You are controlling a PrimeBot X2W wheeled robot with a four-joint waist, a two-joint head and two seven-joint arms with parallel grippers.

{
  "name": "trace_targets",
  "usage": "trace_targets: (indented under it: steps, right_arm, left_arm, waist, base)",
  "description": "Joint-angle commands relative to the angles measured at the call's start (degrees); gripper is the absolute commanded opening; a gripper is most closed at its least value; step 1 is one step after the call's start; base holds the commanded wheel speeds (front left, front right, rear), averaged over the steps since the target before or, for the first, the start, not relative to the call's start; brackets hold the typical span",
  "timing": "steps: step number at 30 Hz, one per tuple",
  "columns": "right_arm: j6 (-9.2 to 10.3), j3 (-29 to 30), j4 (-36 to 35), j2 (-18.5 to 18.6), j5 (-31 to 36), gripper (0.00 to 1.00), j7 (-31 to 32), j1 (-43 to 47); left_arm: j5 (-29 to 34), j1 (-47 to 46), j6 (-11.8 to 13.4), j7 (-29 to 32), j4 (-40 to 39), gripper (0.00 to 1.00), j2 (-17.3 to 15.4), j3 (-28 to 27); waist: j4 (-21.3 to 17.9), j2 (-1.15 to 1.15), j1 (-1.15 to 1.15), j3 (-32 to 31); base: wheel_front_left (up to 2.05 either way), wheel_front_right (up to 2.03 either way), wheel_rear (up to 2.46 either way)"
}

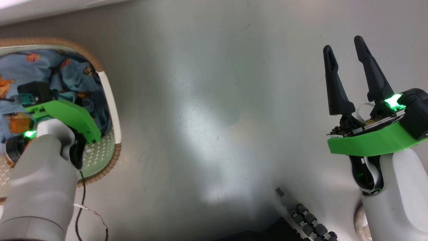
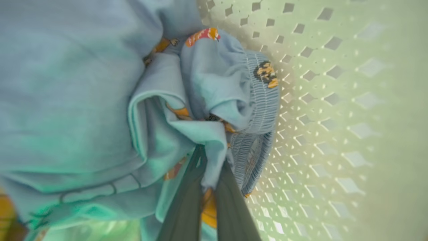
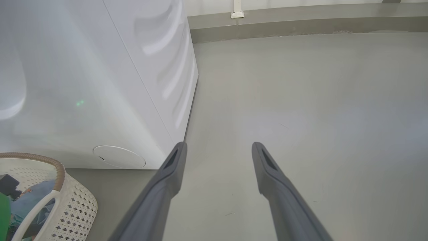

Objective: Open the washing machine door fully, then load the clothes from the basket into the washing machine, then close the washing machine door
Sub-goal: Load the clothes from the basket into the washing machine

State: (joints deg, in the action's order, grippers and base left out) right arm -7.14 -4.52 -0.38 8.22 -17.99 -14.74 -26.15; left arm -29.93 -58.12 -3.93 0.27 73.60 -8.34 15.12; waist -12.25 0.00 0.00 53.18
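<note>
Closest in, the left gripper (image 2: pixel 211 167) has its two dark fingers pressed together on a fold of the clothes (image 2: pixel 83 100), a light blue flap with an orange print caught between them (the fingertips themselves are buried in the cloth, so how deep the bite goes cannot be told). The rest of the pile bunches to one side of the fingers, and a gathered, ribbed hem lies against the perforated cream wall of the basket (image 2: pixel 334 100). In the head view that arm reaches down into the basket at the robot's left, with the garments heaped under its wrist. The right gripper (image 1: pixel 343 43) hangs well apart on the other side, fingers spread and holding nothing, over the bare grey floor (image 1: pixel 200 100). Beyond it, the right wrist view shows the basket standing just in front of the washing machine (image 3: pixel 83 83), near the round cap (image 3: pixel 119 156) low on its white front. So the load sits at the left gripper, the left arm is plainly the nearer one, and the machine lies just past the basket: the next move likely calls for a lift straight up over the brown rim before any carry forward, or trailing cloth could snag on it.
</note>
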Motion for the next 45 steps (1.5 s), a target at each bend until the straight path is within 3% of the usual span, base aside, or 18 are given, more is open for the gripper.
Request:
trace_targets:
  steps: [1, 10, 22, 33, 45]
  right_arm:
    - [-0.35, -0.6, -1.5, 0.4, -0.4, 1.0, -0.3, 1.5]
    - [-0.35, 0.5, -1.5, 1.3, 0.4, 1.0, -0.3, 3.0]
    - [-0.35, 2.9, -1.4, 2.8, 1.3, 1.0, -0.3, 7.2]
    - [-0.35, 3.6, -0.5, 3.2, 2.1, 1.0, -0.3, 11.1]
    - [-0.35, 4.7, 1.3, 2.1, 2.8, 1.0, -0.3, 16.1]
  left_arm:
    - [-0.1, 1.2, 0.5, -1.0, 0.3, 0.0, -1.4, -0.8]
    - [0.7, 3.3, -0.4, -8.3, 0.3, 0.0, -0.6, 0.8]
    - [1.4, 8.5, 0.9, -15.1, -3.0, 0.0, 1.1, 1.2]
    - [6.5, 19.8, 5.2, -15.3, -24.7, 0.0, 0.4, -3.2]
    - [12.2, 33.3, 6.7, -15.3, -44.0, 0.0, 0.8, -8.5]
  waist:
    - [0.6, 0.0, 0.0, -0.6]
    - [3.3, 0.0, 0.0, -5.0]
    - [7.4, 0.0, 0.0, -12.5]
    - [10.3, 0.0, 0.0, -20.2]
    - [11.4, 0.0, 0.0, -31.0]
  base:
    - [0.0, 0.0, 0.0]
    - [0.0, 0.0, 0.0]
    - [0.0, 0.0, 0.0]
    - [0.0, 0.0, 0.0]
    - [0.0, 0.0, 0.0]
